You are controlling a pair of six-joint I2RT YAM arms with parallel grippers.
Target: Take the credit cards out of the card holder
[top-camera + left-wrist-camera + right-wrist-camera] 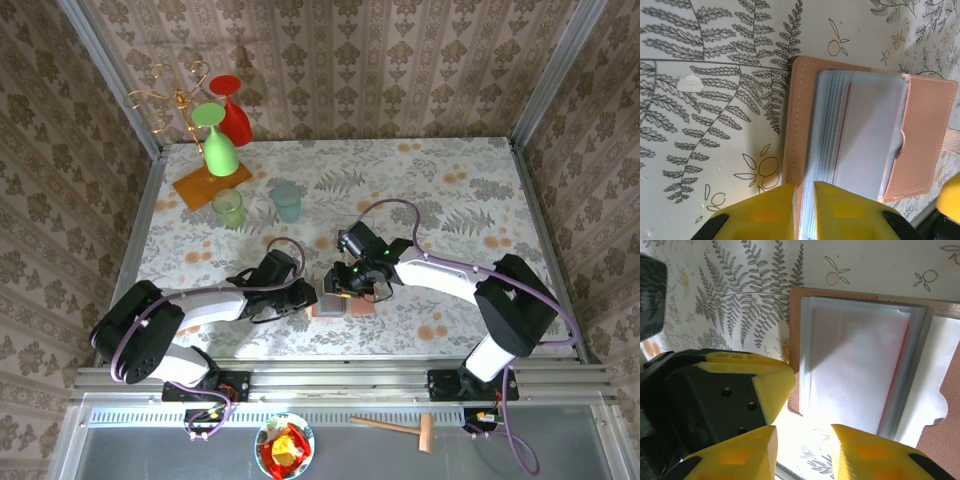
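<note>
Near table (470, 200) front edge | left gripper (803, 189) pinching card holder (925, 135) edge | right gripper (804, 432) spread, beside its corner

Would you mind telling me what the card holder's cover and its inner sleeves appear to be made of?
The cover of the card holder looks like matte salmon-tan leather or faux leather, with visible stitching along its edge; which one is unclear. The inner sleeves seem thin translucent plastic film, slightly glossy: stacked layers that catch light.
</note>
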